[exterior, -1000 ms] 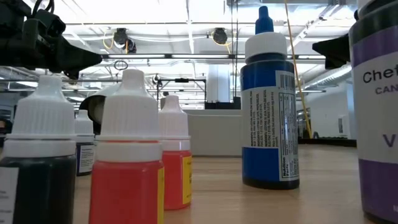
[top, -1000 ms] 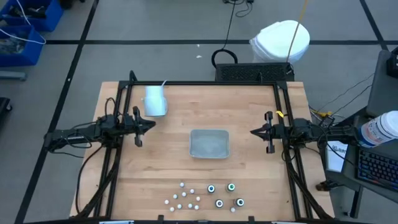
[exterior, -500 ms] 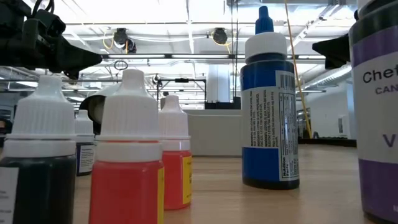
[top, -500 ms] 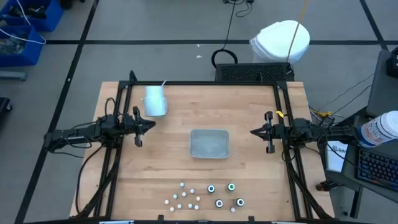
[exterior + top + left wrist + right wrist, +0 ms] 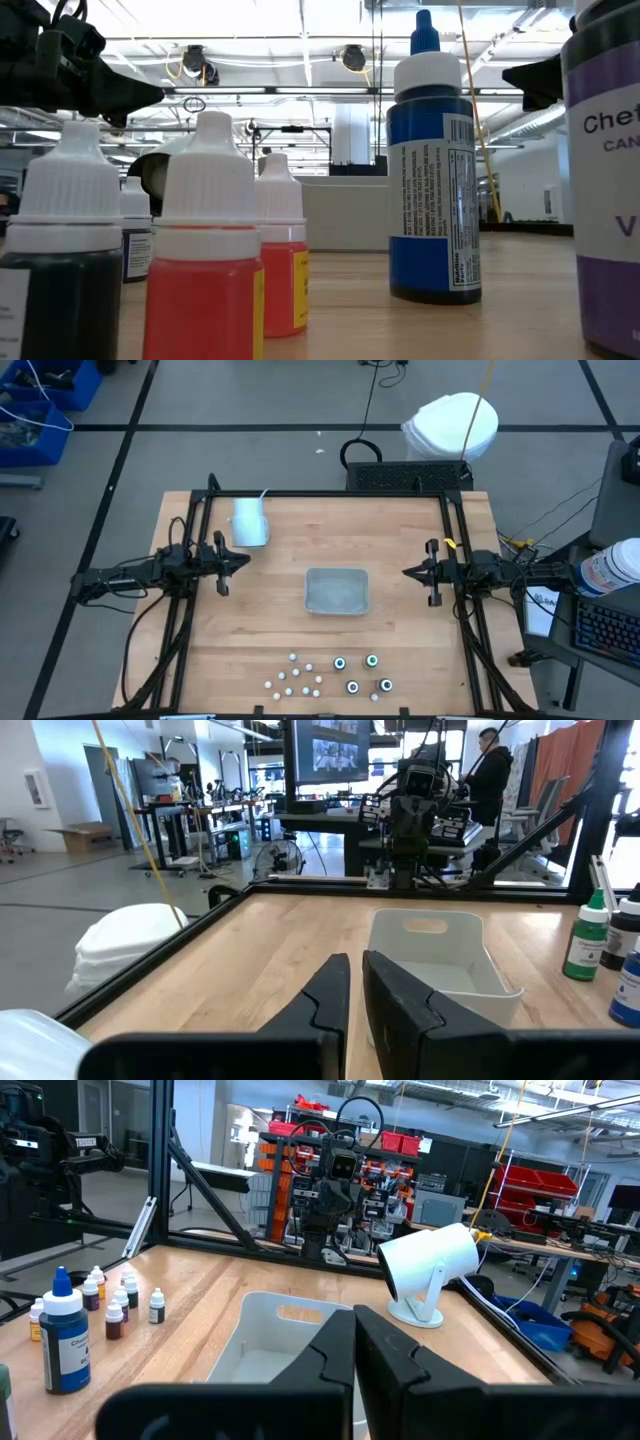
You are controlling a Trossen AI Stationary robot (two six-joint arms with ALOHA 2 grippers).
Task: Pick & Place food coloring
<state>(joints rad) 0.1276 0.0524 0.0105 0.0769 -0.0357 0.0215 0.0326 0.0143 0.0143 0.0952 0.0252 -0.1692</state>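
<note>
The food coloring bottles [image 5: 330,675] stand upright on their bases in a loose group near the table's near edge. Several small white-capped ones [image 5: 297,676] are on the left of the group, several bigger dark ones [image 5: 362,673] on the right. The low view shows them close up: a red bottle [image 5: 208,270], a blue bottle [image 5: 432,170], a purple one [image 5: 605,170]. My left gripper [image 5: 245,561] hovers level at the table's left side, slightly open and holding nothing [image 5: 355,965]. My right gripper [image 5: 406,572] hovers level at the right side, shut and holding nothing [image 5: 352,1320].
A grey rectangular tray [image 5: 337,572] sits at the table's middle, between the two grippers. A white cylinder on a stand is at the far left. A black frame [image 5: 320,494] runs around the table's edges. People and equipment show in the room beyond.
</note>
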